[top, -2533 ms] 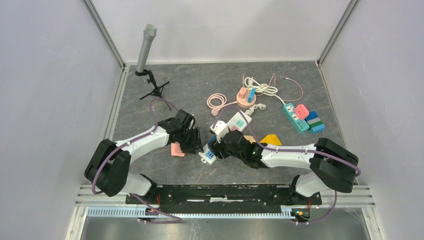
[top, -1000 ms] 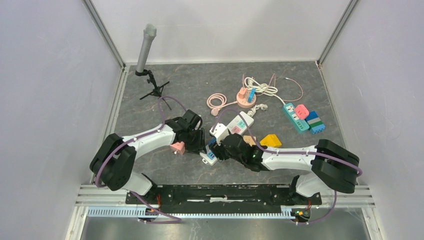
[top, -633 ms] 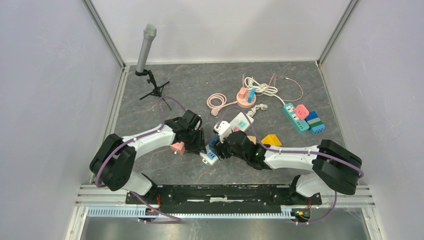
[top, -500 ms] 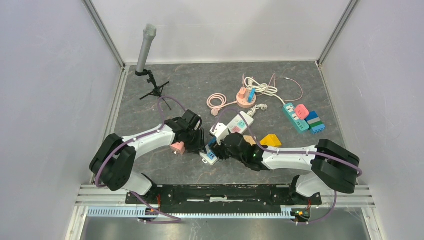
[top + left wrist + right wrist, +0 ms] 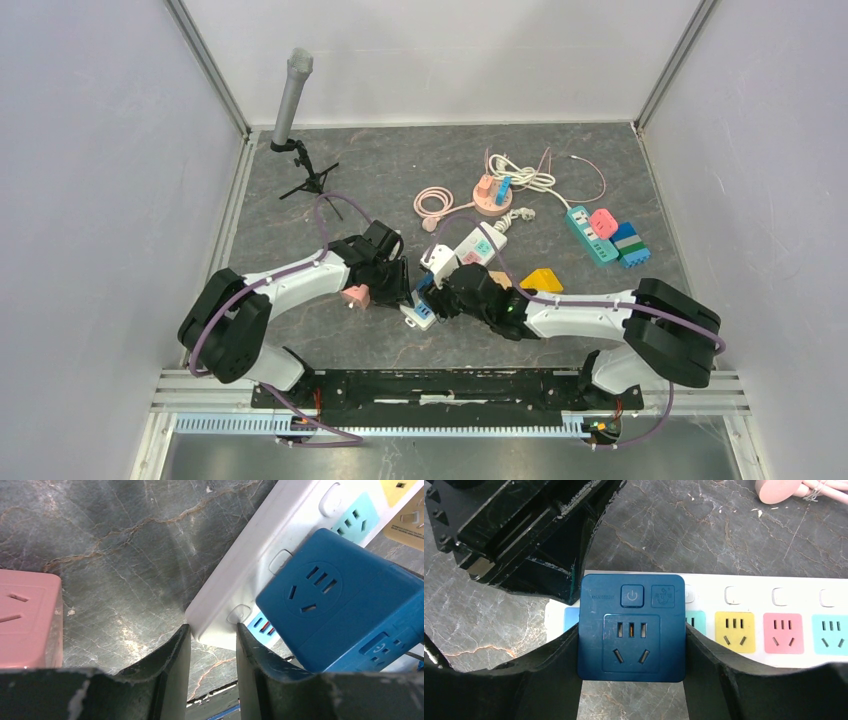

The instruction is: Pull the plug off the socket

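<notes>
- A grey microphone (image 5: 292,88) on a small black stand was seen upright at the far left corner of the dark marbled surface (image 5: 380,170).
- A pink adapter (image 5: 354,296) was seen lying on the surface just left of the left tool (image 5: 403,290).
- The left tool was clenched on the near end of the white socket strip (image 5: 478,242), with one finger (image 5: 170,665) set against each side of its corner.
- The blue plug (image 5: 631,627) was found on top of that near end of the strip, over its first outlet. Whether its pins were fully seated could not be told.
- The right tool (image 5: 631,630) was closed on the blue plug, and its two fingers were pressed against the plug's opposite sides.
- Yellow, pink and teal outlets were seen in a row along the strip beyond the plug.
- A yellow adapter (image 5: 541,280) was seen lying just right of the strip.
- A round pink socket (image 5: 491,198) with a coiled pink cord was placed farther back.
- A teal strip (image 5: 590,235) carrying pink and blue adapters was seen at the right, well apart from both tools.
</notes>
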Controlling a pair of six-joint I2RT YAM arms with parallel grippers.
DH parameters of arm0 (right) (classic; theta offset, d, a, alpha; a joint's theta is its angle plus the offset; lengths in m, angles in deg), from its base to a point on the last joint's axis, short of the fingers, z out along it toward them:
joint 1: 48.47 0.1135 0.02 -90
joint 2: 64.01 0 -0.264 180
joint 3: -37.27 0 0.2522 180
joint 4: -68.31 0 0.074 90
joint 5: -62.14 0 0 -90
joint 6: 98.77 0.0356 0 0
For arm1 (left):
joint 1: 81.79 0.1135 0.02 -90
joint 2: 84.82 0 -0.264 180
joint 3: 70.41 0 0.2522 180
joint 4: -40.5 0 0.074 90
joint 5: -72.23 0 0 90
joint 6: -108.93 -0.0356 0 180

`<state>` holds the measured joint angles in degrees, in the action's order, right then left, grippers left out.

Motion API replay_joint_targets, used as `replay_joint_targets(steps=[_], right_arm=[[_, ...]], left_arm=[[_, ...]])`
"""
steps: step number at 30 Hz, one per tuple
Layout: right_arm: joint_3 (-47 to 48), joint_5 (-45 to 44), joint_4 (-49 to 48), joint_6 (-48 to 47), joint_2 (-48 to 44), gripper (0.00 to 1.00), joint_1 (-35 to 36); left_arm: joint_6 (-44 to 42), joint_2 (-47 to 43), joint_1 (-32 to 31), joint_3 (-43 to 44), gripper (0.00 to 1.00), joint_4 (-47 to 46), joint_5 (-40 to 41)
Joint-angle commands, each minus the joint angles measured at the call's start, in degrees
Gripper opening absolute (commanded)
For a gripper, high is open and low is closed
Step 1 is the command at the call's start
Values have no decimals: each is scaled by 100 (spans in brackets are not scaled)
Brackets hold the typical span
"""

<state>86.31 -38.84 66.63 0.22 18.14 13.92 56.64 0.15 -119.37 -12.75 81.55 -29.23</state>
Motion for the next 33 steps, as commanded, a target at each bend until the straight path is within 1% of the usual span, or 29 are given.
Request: replay_joint_targets(steps=[1, 5, 9, 11, 14, 18, 20, 23, 24, 27, 30, 33], right_arm=[[610, 399, -1190, 79, -222, 0, 326], [532, 843, -1493, 551, -421, 0, -11], [546, 981, -1561, 541, -448, 0, -66], [630, 865, -1386, 339, -344, 0, 85], [796, 423, -1036, -81, -151, 0, 489], [754, 130, -1079, -101, -272, 0, 579], [709, 84, -1127, 51, -493, 0, 408], [411, 541, -1599, 575, -804, 0, -52], [335, 574, -1711, 613, -818, 0, -91], [398, 687, -1497, 534, -625, 0, -39], [512, 261, -1138, 213, -521, 0, 244], [430, -299, -1021, 133, -811, 0, 208]], left_arm=[[-220, 651, -74, -581, 34, 498, 978], [-225, 644, -74, -619, 34, 506, 1049], [-214, 635, -74, -640, 33, 497, 1049], [-196, 622, -74, -638, 33, 497, 1049], [-179, 627, -76, -650, 33, 475, 1049], [-185, 626, -75, -683, 33, 437, 1041], [-184, 635, -75, -682, 33, 435, 1041], [-181, 628, -74, -685, 33, 435, 1045], [-175, 629, -76, -688, 32, 435, 1045], [-168, 652, -74, -659, 32, 426, 1041], [-147, 638, -75, -660, 32, 435, 1035], [-84, 512, -76, -667, 31, 444, 1046]])
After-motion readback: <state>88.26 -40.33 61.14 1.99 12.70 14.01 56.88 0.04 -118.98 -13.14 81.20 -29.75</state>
